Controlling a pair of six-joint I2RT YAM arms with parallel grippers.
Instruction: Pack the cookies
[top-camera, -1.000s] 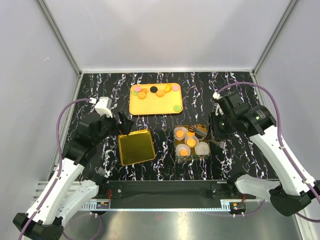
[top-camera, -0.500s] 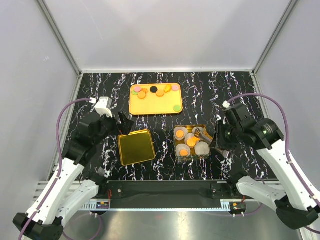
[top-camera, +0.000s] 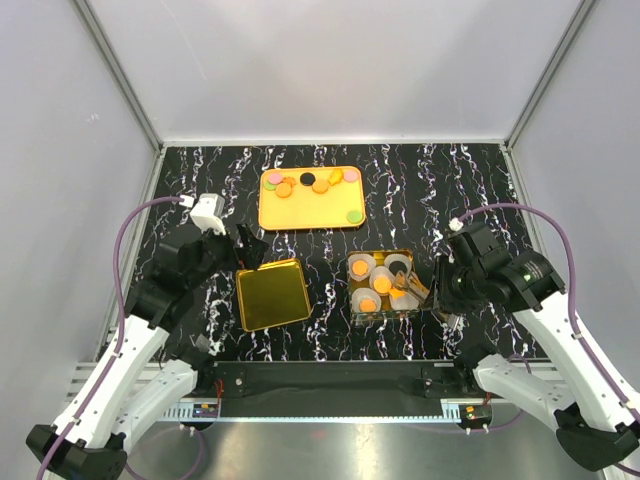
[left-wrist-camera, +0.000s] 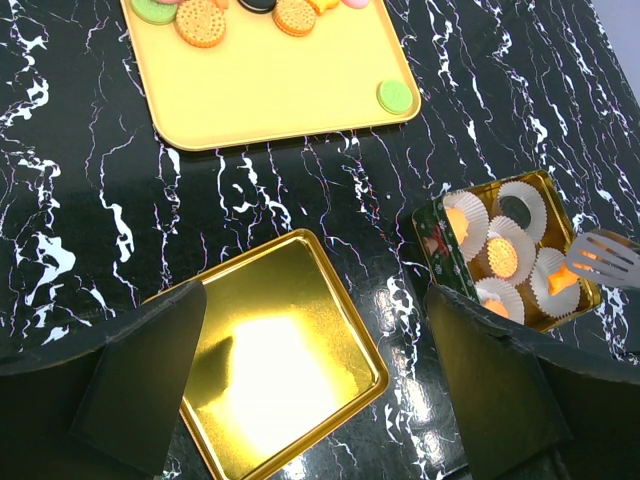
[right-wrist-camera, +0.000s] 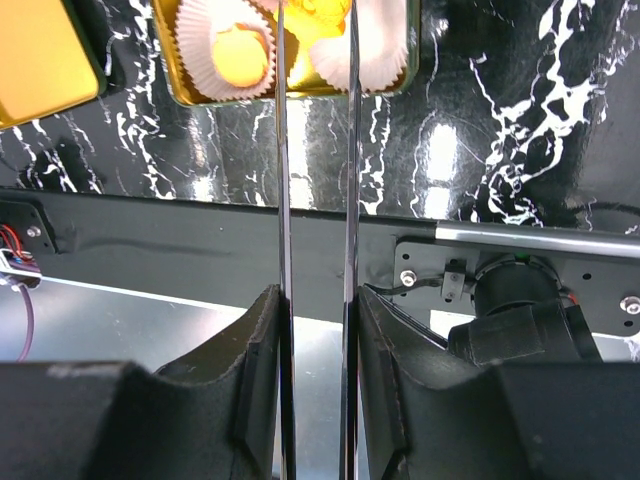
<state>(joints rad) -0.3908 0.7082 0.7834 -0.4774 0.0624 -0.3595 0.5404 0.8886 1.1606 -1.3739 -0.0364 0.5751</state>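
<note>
Cookies (top-camera: 284, 191) lie mostly along the 12 o'clock edge of the yellow tray (top-camera: 305, 210), which sits at 12 o'clock on the worktop (top-camera: 460, 180). They are orange, pink and black, with one green cookie alone at the tray's 5 o'clock corner. More orange cookies rest in white cups (top-camera: 361, 268) inside the gold tin (left-wrist-camera: 432, 238), at 5 o'clock from the tray. We see no cup without a cookie.

At 9 o'clock from the tin, just beside it, the gold lid (top-camera: 271, 294) lies flat with its inside up.

From 3 o'clock, metal tongs (right-wrist-camera: 282, 200) reach into the tin, their tips over a cup with an orange cookie. We cannot tell whether the tips pinch that cookie. The right end effector (right-wrist-camera: 317, 300) is clamped on the tongs, with its fingers pressing the two thin blades close together.

The left end effector (left-wrist-camera: 315, 300) hangs above the lid, spread fully wide and holding nothing.
</note>
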